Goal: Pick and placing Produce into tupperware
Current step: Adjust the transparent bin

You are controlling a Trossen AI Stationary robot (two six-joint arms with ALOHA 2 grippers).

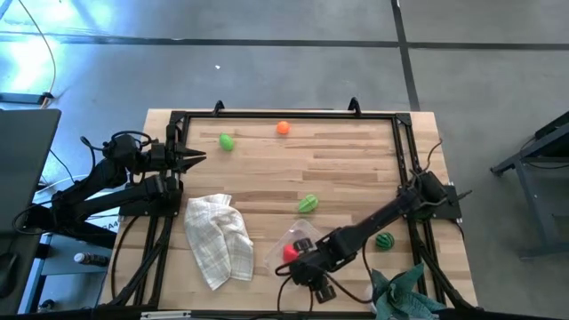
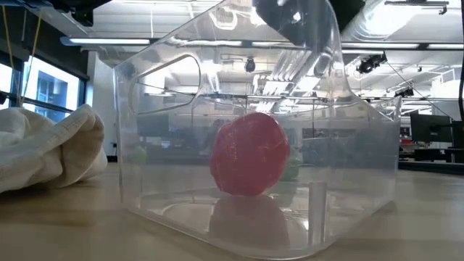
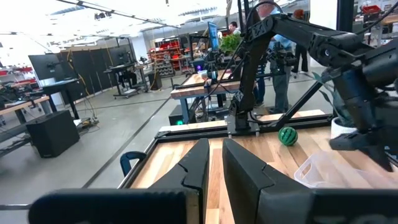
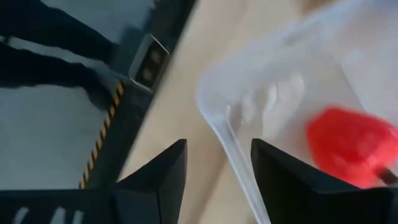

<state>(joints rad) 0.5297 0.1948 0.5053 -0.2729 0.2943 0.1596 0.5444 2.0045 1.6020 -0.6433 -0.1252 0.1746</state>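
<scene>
I see the small clear plastic rectangular container (image 1: 289, 244) at the table's near edge, right of the crumpled white checked cloth (image 1: 218, 238), with the red toy fruit (image 2: 249, 154) inside it. My right gripper (image 4: 217, 163) hangs over its near rim, fingers parted astride the wall, clasping nothing. The round green piece (image 1: 384, 240) lies to the right, the leafy light-green one (image 1: 308, 204) mid-table, the orange one (image 1: 283, 128) and another green piece (image 1: 227, 141) far. My left gripper (image 1: 191, 158) waits far left, fingers nearly together, empty.

Clear tupperware (image 1: 286, 246), red produce (image 1: 290, 252) inside, orange piece (image 1: 283, 128), white checked cloth (image 1: 218, 238), teal spiky plant (image 1: 402, 292)
</scene>
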